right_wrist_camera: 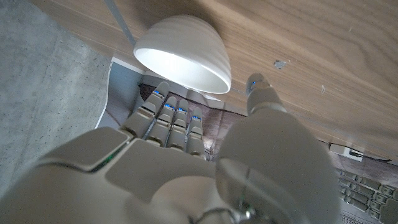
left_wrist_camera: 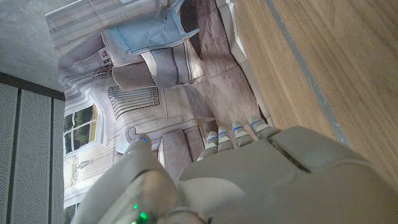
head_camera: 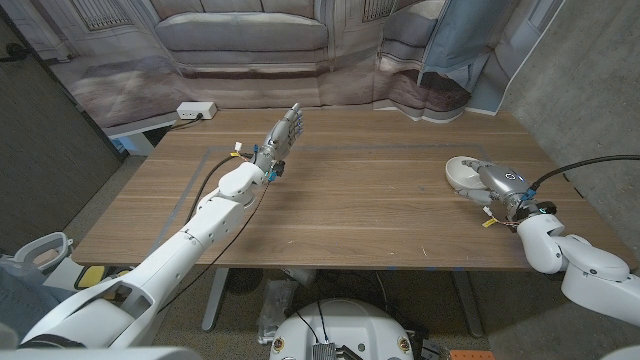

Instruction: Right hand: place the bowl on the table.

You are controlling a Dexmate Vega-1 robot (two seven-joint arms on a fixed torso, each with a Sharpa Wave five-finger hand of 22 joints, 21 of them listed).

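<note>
From the head view, the white bowl (head_camera: 461, 172) is sitting on the wooden table (head_camera: 360, 200), with the right hand (head_camera: 503, 187) just beside it; the left hand (head_camera: 281, 135) is reaching out with fingers extended, holding nothing. The right wrist view is showing the bowl's ribbed wall and the fingers (right_wrist_camera: 168, 118) apart, not gripping it.

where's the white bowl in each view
Head view: white bowl on the table's right part, just beyond the right hand.
Right wrist view: bowl on the wood, past the hand's fingers.
Left wrist view: no bowl to point to.
Shared landmark: the wooden table, with its wood grain.
</note>
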